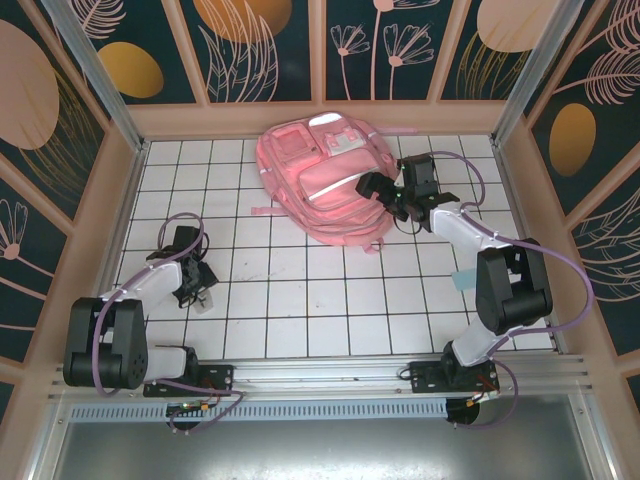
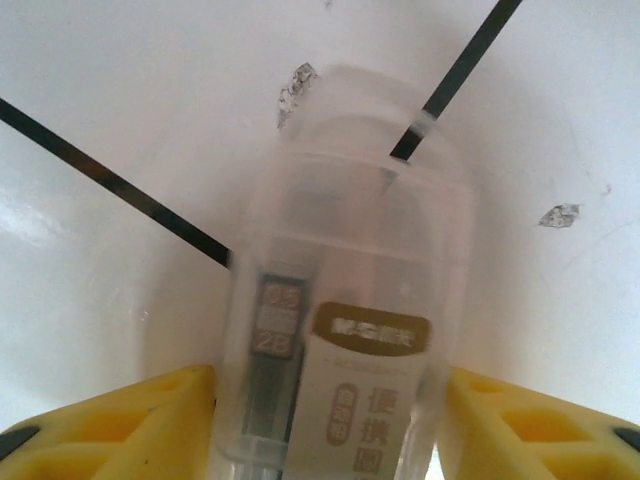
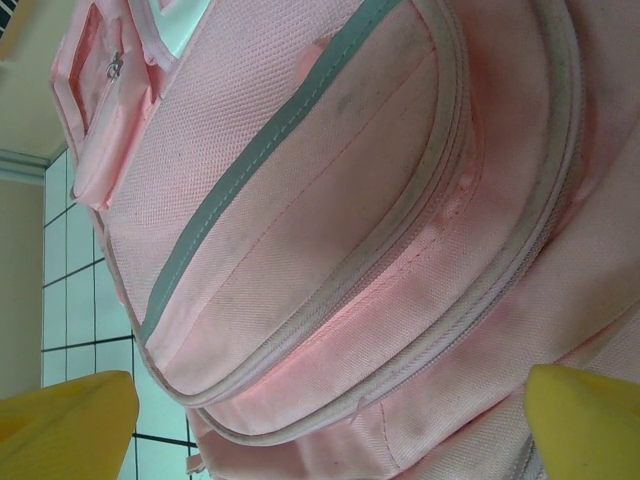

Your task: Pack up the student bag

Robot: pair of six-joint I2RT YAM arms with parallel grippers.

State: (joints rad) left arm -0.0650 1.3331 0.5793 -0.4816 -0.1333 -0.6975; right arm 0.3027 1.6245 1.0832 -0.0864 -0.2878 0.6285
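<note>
Bag (image 1: 315, 175) lies at 12 o'clock on table (image 1: 300, 310), zips (image 3: 470, 250) look shut; R gripper (image 1: 402, 196) hangs at its 3 o'clock edge, jaws wide apart, empty. L gripper (image 1: 196, 285), at 8 o'clock, straddles clear case (image 2: 340, 300); fingers (image 2: 130, 425) flank it, can't tell if clamped. Risks: slick case squirts out of an end-on pinch; w/ zips shut, nowhere to put it.

We are seeing the clear plastic lead case (image 2: 345, 330) blurring and running off the bottom edge of the left wrist view, so we are not telling whether the yellow jaws beside it are pressing it. From above it is showing too small to identify. The large pink fabric backpack (image 3: 330, 200) is overflowing the right wrist view's edges.
</note>
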